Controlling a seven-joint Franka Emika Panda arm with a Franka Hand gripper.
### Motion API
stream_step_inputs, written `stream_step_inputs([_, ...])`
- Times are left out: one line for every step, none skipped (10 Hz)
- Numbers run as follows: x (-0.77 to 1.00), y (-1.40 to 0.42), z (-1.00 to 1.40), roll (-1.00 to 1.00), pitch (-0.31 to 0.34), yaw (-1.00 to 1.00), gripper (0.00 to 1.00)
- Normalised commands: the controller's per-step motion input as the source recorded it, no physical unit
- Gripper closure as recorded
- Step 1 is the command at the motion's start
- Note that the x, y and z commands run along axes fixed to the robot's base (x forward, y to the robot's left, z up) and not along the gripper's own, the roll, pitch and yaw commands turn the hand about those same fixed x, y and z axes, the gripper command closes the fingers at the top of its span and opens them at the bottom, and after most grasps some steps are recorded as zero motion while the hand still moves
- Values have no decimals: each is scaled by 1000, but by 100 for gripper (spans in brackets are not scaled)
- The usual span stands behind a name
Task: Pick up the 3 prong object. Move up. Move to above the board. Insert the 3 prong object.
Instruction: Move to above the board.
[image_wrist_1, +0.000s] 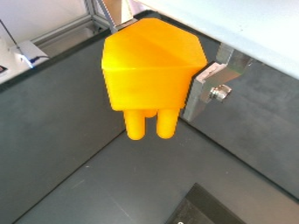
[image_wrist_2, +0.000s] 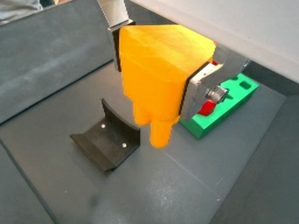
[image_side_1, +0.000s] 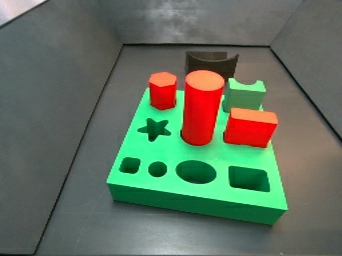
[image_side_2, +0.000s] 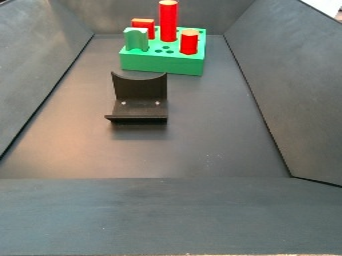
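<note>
The 3 prong object (image_wrist_1: 149, 74) is an orange block with round prongs pointing down; it also shows in a wrist view (image_wrist_2: 158, 61). My gripper (image_wrist_1: 158, 61) is shut on it, with a silver finger (image_wrist_1: 205, 87) flat against each side, and it holds the object above the dark floor. In a wrist view the gripper (image_wrist_2: 158, 79) hangs over the floor between the fixture (image_wrist_2: 107, 140) and the green board (image_wrist_2: 230, 103). The board (image_side_1: 201, 190) shows in both side views (image_side_2: 167, 64). Neither side view shows the gripper or the orange object.
On the board stand a tall red cylinder (image_side_1: 202, 105), a red cube (image_side_1: 250, 128), a red hexagonal peg (image_side_1: 162, 90) and a green block (image_side_1: 246, 95). Its near row has open holes. The fixture (image_side_2: 138, 98) stands on the floor beside the board. Sloped dark walls enclose the floor.
</note>
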Motion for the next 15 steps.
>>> stream_step_inputs([14,34,333,6,89,-27,100])
stream_step_inputs([11,28,174,8,88,-26,100])
stream_step_inputs([51,-1000,-6,171,215,-1,100])
stream_step_inputs([52,-1000,-4,181,200,21,100])
stream_step_inputs([53,-1000,-3,156,158,25,100])
stream_step_inputs([56,-1000,-2,100,132,14,100])
stream_step_inputs([62,-1000,1,49,109,11,100])
stream_step_inputs([67,-1000,3,29,103,12,100])
stream_step_inputs([81,-1000,7,1,104,10,100])
stream_step_inputs([88,-1000,9,-12,106,8,100])
stream_step_inputs([103,-1000,12,12,107,10,100])
stream_step_inputs([114,-1000,18,-2,111,9,100])
stream_step_inputs([134,-1000,27,-2,117,4,100])
stream_step_inputs([155,-986,37,0,121,8,100])
stream_step_inputs([125,-615,33,15,129,8,100])
